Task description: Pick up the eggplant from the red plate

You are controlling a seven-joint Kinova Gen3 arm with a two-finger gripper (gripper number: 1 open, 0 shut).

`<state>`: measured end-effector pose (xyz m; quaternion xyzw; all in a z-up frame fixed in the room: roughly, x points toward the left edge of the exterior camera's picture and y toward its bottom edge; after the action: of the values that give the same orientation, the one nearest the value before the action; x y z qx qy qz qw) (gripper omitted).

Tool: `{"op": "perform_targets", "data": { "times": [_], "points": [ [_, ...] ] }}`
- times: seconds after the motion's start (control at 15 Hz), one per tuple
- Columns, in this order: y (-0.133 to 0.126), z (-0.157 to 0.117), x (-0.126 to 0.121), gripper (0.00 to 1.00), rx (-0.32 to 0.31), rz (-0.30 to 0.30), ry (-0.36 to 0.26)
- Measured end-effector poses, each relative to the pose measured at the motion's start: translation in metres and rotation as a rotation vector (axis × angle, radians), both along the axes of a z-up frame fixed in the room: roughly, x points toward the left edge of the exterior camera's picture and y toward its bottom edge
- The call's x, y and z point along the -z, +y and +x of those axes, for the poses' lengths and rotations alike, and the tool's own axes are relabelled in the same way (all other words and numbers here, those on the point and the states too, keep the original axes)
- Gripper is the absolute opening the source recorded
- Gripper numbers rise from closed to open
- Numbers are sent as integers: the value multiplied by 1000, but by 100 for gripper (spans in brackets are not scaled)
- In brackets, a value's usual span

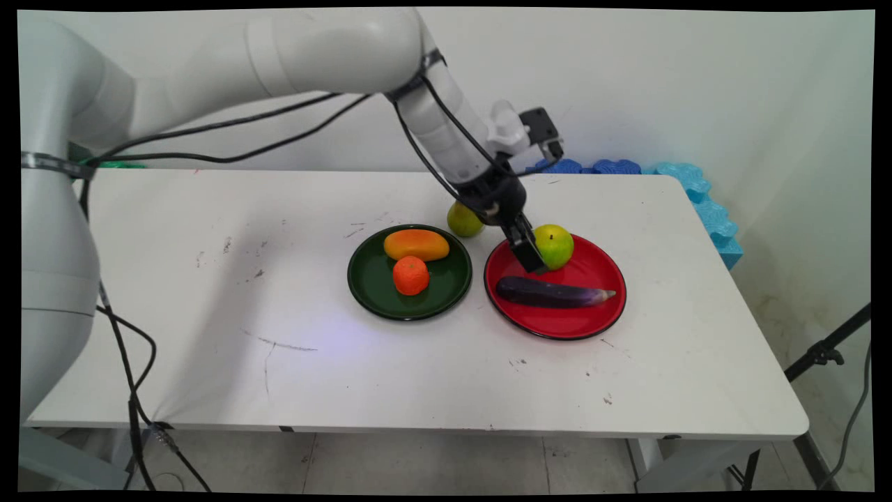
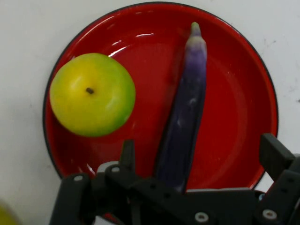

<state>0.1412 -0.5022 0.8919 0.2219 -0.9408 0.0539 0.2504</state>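
Eggplant [image 2: 185,126] base hidden by tool [image 2: 199,157] | tool released | green apple [image 2: 92,94] beside

My white table [image 1: 279,335] carries two plates side by side near its middle. Taking the green plate [image 1: 369,289] as landmark, the red plate [image 1: 592,317] sits just beside it on its right, not touching. A yellow-green fruit [image 1: 463,220] rests directly on the tabletop just behind the green plate's far right rim, between the plates.
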Motion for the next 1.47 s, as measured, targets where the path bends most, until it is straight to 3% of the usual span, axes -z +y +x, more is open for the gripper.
{"op": "perform_targets", "data": {
  "times": [0.8,1.33,1.4,1.47],
  "points": [
    [-19,-22,55,100,104,-1,-29],
    [-23,-25,72,100,125,2,-38],
    [-24,-26,73,0,126,2,-38],
    [-24,-26,74,0,128,2,-40]
  ]
}}
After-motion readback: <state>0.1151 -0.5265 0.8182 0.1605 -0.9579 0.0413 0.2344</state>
